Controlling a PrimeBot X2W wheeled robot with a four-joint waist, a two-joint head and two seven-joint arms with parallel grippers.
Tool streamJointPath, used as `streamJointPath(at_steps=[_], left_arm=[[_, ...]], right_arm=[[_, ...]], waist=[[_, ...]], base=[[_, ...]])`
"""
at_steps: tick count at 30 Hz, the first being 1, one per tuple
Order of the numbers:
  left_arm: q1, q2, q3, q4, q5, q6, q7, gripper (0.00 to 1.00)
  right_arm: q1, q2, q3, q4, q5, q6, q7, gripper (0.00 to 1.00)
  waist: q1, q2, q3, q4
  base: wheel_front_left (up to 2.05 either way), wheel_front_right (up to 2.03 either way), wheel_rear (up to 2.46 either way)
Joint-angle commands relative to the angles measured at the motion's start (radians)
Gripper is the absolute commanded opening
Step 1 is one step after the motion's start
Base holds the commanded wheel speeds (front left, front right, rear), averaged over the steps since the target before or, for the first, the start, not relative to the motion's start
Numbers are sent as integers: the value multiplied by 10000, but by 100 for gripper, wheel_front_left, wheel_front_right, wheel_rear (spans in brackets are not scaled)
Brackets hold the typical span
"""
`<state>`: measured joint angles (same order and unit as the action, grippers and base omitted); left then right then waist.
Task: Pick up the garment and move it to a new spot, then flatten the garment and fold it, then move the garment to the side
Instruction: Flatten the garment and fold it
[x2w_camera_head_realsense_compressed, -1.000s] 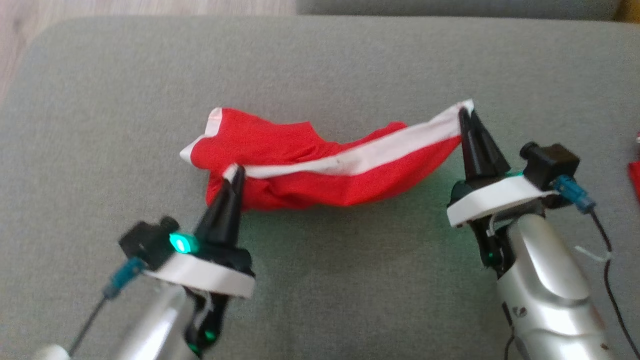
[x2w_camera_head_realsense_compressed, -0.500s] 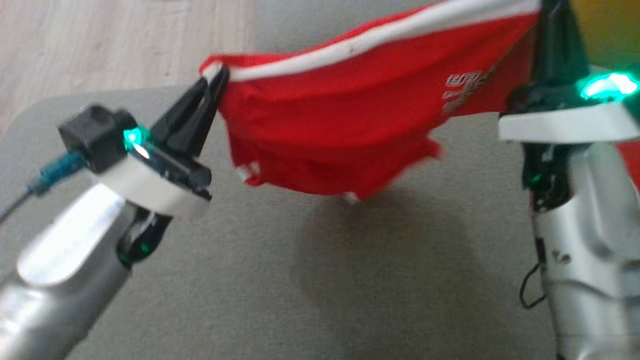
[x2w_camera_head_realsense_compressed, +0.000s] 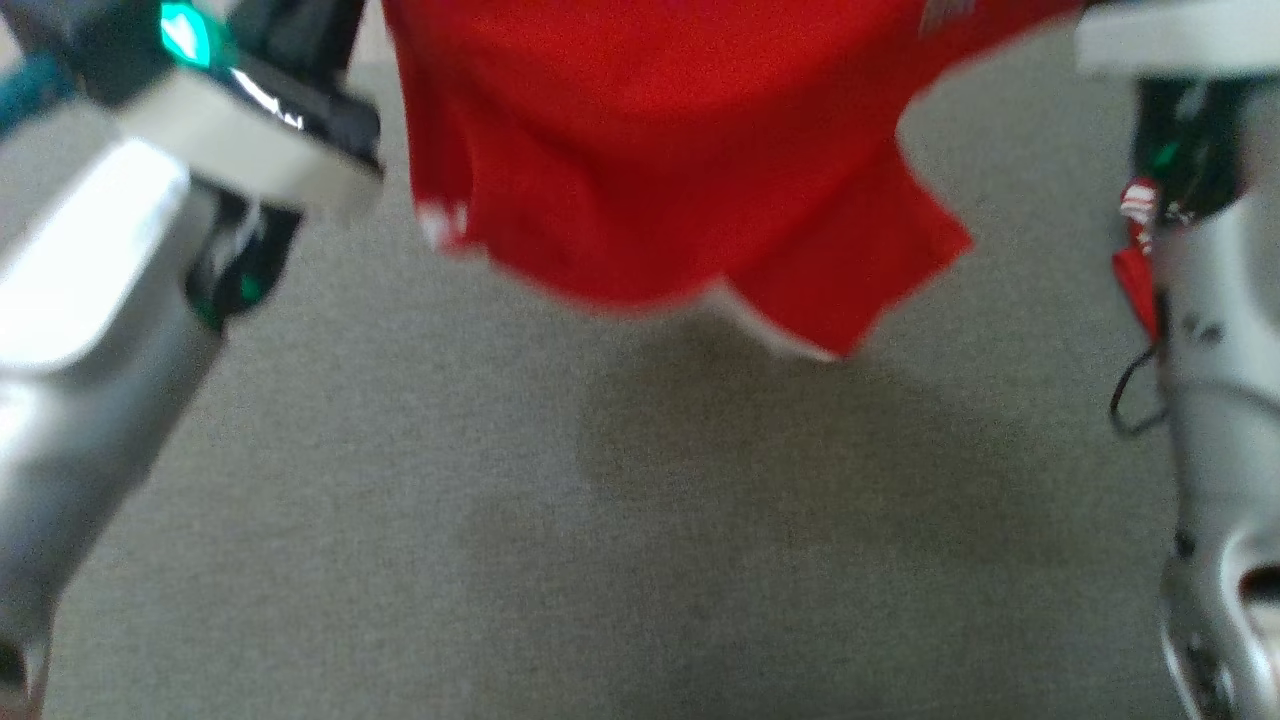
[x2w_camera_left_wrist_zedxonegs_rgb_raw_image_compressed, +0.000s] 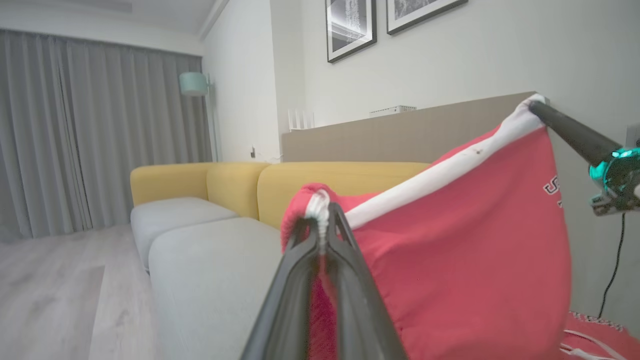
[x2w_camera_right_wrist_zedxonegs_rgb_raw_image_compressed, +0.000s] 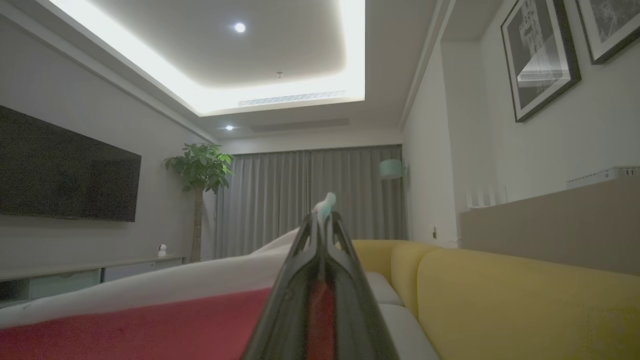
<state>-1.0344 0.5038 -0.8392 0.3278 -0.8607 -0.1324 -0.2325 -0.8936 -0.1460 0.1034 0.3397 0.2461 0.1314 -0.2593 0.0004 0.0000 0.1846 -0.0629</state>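
The garment (x2w_camera_head_realsense_compressed: 680, 150) is red with a white band and dark lettering, and it hangs in the air above the grey cushion (x2w_camera_head_realsense_compressed: 600, 520), casting a shadow there. In the left wrist view my left gripper (x2w_camera_left_wrist_zedxonegs_rgb_raw_image_compressed: 320, 225) is shut on one end of the white band of the garment (x2w_camera_left_wrist_zedxonegs_rgb_raw_image_compressed: 450, 260). Further right in that view, my right gripper (x2w_camera_left_wrist_zedxonegs_rgb_raw_image_compressed: 537, 106) pinches the other end higher up. Its own wrist view shows the right gripper (x2w_camera_right_wrist_zedxonegs_rgb_raw_image_compressed: 324, 217) shut on the band, the cloth (x2w_camera_right_wrist_zedxonegs_rgb_raw_image_compressed: 150, 325) sloping away to the left. The hem dangles loose.
Another red cloth item (x2w_camera_head_realsense_compressed: 1135, 260) lies beside the right arm, also visible as red cloth (x2w_camera_left_wrist_zedxonegs_rgb_raw_image_compressed: 595, 335) low in the left wrist view. A dark cable (x2w_camera_head_realsense_compressed: 1130, 400) loops by the right forearm. Yellow sofa backrests (x2w_camera_left_wrist_zedxonegs_rgb_raw_image_compressed: 340, 180) and a wall stand behind the cushions.
Both grippers have lifted the garment off the cushion, from lying stretched to hanging free between them. The arms have risen so their fingertips left the top of the head view.
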Motion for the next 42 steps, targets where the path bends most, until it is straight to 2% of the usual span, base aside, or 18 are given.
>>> streamJointPath(at_steps=[1,6,10,14,20,22,27,29,35,42], left_arm=[[-1283,15,834,217,329,23,-202,0],[-2030,-583,1660,581,1008,23,-283,0],[-1200,-1133,2434,345,1495,21,-289,0],[545,-1436,2440,409,1478,20,-290,0],[3842,-1988,3328,644,1503,19,-291,0],[4954,-2356,3760,653,1526,19,-291,0],[7120,-2884,3985,325,1803,18,-292,0],[7790,-2959,3878,166,1866,18,-292,0],[9338,-3211,4037,-193,1931,18,-292,0],[10246,-3427,4072,-449,1837,18,-292,0]], right_arm=[[-1005,141,-85,-327,-330,-7,-25,0],[-1755,248,-395,-550,-785,-7,-25,0],[-1369,323,-399,-736,-843,-7,-25,0],[116,387,-171,-852,-330,-7,-25,0],[3013,422,207,-866,435,-7,-25,0],[3919,457,217,-856,630,-7,-25,0],[5837,502,264,-833,978,-7,-25,0],[6447,575,-3,-828,1217,-7,-25,0],[7897,642,64,-1106,1384,-7,-25,0],[8848,689,57,-1477,1500,-7,-25,0]], waist=[[-4,0,688,-87],[-4,0,937,0],[-4,0,852,86],[-4,0,723,39],[-4,0,349,-304],[-4,0,170,-408],[-4,0,-399,-527],[-4,0,-668,-497],[-4,0,-1328,-418],[-4,0,-1573,-326]], base=[[0,0,0],[0,0,0],[0,0,0],[0,0,0],[0,0,0],[0,0,0],[0,0,0],[0,0,0],[0,0,0],[0,0,0]])
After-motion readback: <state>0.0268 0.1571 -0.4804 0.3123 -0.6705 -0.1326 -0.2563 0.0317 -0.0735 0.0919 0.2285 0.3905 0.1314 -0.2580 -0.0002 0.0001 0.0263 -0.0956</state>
